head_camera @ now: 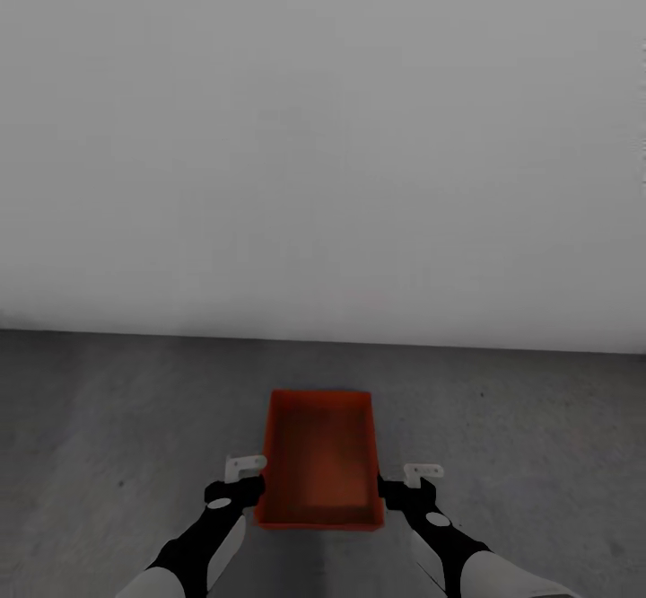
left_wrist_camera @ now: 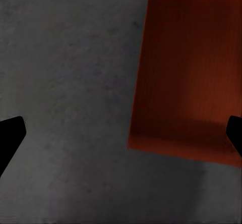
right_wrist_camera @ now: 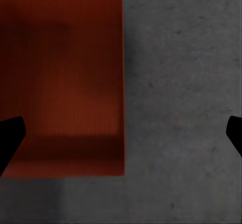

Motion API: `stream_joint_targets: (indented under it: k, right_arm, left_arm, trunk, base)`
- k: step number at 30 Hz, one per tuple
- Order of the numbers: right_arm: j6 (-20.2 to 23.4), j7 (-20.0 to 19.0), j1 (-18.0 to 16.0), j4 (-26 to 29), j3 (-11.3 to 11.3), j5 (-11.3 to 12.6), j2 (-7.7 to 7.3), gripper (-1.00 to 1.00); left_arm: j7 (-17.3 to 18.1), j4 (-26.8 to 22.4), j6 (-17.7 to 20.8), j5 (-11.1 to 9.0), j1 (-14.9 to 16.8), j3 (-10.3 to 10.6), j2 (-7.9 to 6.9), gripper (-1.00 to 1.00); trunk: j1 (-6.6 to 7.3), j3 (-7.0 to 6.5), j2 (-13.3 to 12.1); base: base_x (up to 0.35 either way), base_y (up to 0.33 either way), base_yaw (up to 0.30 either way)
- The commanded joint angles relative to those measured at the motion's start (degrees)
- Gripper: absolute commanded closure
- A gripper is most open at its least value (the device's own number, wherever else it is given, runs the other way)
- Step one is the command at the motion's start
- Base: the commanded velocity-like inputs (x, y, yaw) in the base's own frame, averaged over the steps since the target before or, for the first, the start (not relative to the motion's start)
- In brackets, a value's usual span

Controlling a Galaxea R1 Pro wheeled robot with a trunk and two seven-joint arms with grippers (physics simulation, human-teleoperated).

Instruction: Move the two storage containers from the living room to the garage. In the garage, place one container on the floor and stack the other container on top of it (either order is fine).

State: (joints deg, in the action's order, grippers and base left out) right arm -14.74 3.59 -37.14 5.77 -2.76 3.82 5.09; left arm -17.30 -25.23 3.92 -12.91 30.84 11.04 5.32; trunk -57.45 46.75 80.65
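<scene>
Plain white-grey wall (head_camera: 323, 131) straight ahead, far side, spanning left to right, bare and evenly lit. Meets the ground along a faint straight seam running slightly downhill toward the right. Thin pale vertical strip (head_camera: 642, 95) at the far right edge, too cropped to identify. Soft shading low along the wall.

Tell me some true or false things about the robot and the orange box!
1. The box is open on top. True.
2. The box holds toys. False: nothing shows inside.
3. The floor is light wood. False: it is dark grey, like concrete.
4. The left gripper and right gripper flank the box. True.
5. A red car stands behind the box. False: a plain pale wall is there.
</scene>
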Motion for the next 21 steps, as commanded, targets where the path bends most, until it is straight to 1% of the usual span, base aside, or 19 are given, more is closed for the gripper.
stream_joint_targets:
  k: [1,21]
  right_arm:
    - [-0.2,0.2,0.0,-0.1,-0.3,0.4,0.01,-1.0]
    - [-0.2,0.2,0.0,-0.1,-0.3,0.4,0.01,-1.0]
  left_arm:
    - [-0.5,-0.1,0.3,-0.5,0.0,0.5,-0.05,-1.0]
    - [-0.5,-0.1,0.2,-0.5,0.0,0.6,-0.05,-1.0]
  trunk:
    - [0.04,0.04,0.0]
    - [0.04,0.04,0.0]
  base:
    - [-0.341,0.0,0.0]
    - [-0.346,0.0,0.0]
